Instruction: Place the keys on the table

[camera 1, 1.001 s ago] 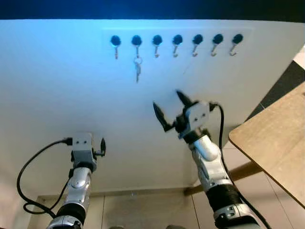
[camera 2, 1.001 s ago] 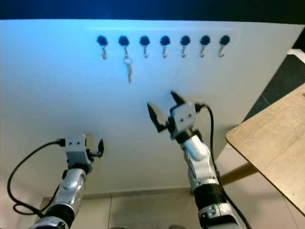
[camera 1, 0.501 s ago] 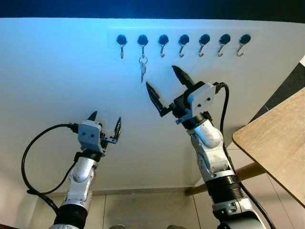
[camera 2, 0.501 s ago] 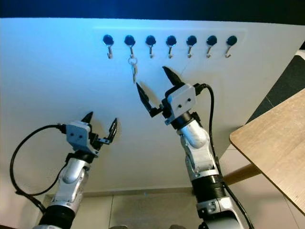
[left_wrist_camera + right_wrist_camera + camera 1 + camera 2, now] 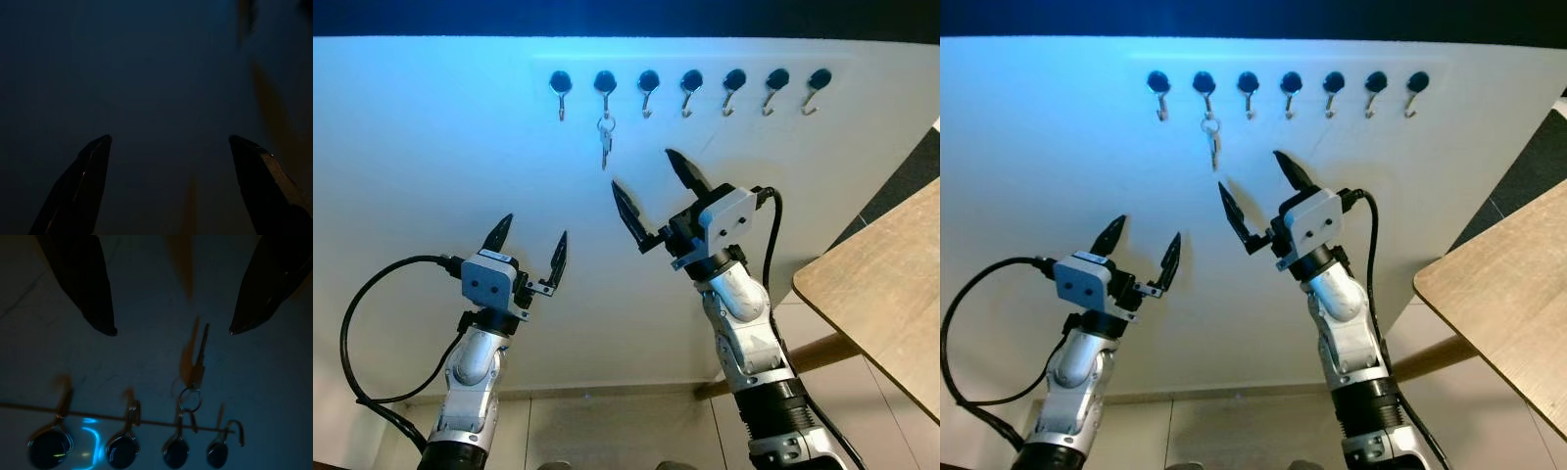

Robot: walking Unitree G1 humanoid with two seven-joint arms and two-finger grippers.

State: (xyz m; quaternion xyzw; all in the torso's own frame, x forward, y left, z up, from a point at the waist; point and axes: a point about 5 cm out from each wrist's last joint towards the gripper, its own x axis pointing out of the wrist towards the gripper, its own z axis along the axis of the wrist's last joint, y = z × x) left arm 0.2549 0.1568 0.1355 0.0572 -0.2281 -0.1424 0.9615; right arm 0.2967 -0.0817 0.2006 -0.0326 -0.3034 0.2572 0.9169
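A small set of keys hangs on a ring from the second hook of a row of black wall hooks. My right gripper is raised below and to the right of the keys, open and holding nothing. The right wrist view shows the keys dangling beyond the gap between the two fingertips. My left gripper is lifted lower on the left, open and empty, well short of the hooks. A wooden table juts in at the right edge.
The hook rail runs across the white wall, with the other hooks bare. A table leg slants down to the tiled floor under the wall. A black cable loops from my left wrist.
My left gripper has risen and spread wider. My right gripper climbed toward the keys, then dropped slightly. The camera stayed nearly still over the second.
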